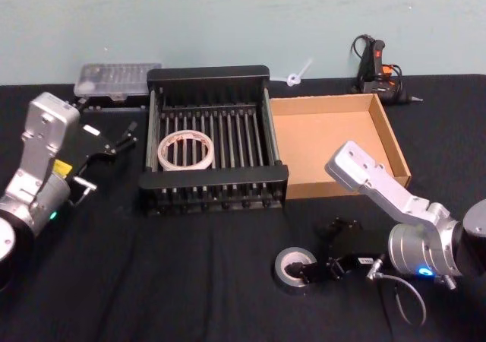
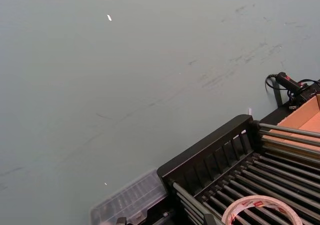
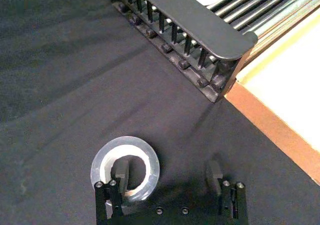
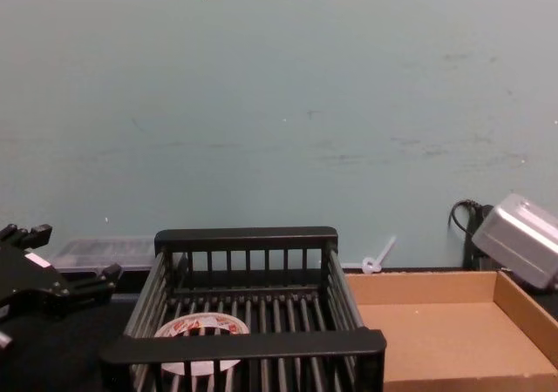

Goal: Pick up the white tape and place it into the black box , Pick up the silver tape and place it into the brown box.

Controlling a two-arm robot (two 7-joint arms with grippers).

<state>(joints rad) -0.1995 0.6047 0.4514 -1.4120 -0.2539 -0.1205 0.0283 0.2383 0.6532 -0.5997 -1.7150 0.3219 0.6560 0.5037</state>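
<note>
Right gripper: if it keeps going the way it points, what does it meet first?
The silver tape. The open right gripper already has one finger in the roll's centre hole, so it would probably press into the roll and the black cloth beneath.

White tape (image 1: 184,150), black slatted box (image 1: 213,77)

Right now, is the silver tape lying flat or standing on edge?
Flat. The silver tape lies on the black cloth, centre hole facing up, with one finger of the open right gripper inside that hole.

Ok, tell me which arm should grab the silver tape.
Right. The right gripper is open at the silver tape, one finger in its hole. The left gripper sits far off, beyond the black box.
</note>
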